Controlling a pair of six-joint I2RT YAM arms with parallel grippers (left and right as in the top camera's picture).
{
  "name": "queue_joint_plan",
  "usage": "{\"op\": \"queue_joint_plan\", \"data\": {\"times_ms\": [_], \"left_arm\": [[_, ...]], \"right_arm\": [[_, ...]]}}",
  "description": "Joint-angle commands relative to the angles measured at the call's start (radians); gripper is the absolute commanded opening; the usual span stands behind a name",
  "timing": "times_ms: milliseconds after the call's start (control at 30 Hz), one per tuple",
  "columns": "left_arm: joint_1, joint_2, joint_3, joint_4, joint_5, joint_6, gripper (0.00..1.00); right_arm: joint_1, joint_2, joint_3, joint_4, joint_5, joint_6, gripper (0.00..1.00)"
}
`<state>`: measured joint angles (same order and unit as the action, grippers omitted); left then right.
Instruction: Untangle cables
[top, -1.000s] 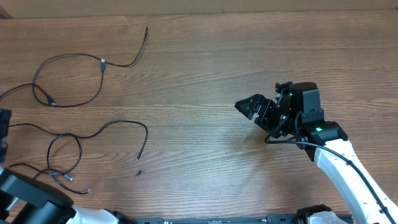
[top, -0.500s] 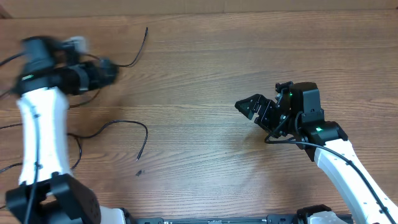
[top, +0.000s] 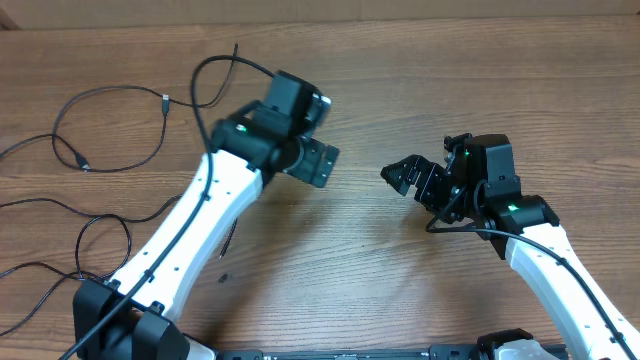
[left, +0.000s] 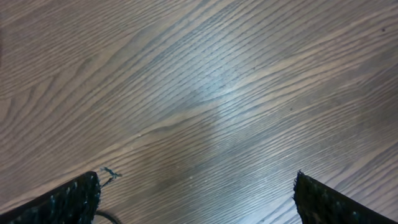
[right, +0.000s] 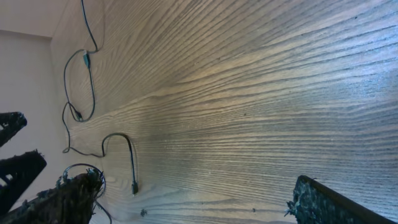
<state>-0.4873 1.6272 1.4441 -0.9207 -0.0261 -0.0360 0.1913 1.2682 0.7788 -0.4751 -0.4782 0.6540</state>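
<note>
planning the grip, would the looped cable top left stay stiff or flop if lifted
Probably floppy: the looped cable lies in loose curves flat on the table, so it should drape from a pinch. It looks thin, so likely light. Its small plug might snag when dragged.

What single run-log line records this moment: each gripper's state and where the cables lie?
left gripper: open, empty | right gripper: open, empty | cables: loose at far left, ungrasped

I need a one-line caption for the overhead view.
Left claw and right claw hover open over the wooden table; thin black cables lie looped at far left.
</note>
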Motion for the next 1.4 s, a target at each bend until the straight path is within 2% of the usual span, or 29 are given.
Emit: {"op": "queue_joint_plan", "data": {"times_ms": [0, 133, 1367], "left_arm": [[-0.006, -0.029, 0.0, 0.002, -0.059, -0.121, 0.99], [-0.003, -0.029, 0.0, 0.001, 0.002, -0.137, 0.99], [-0.004, -0.029, 0.0, 0.002, 0.001, -0.137, 0.99]], "right_arm": [[-0.002, 0.001, 0.019, 0.0, 0.018, -0.008, 1.0], [-0.002, 0.001, 0.019, 0.001, 0.018, -0.008, 1.0], [-0.002, 0.001, 0.019, 0.001, 0.018, -0.008, 1.0]]}}
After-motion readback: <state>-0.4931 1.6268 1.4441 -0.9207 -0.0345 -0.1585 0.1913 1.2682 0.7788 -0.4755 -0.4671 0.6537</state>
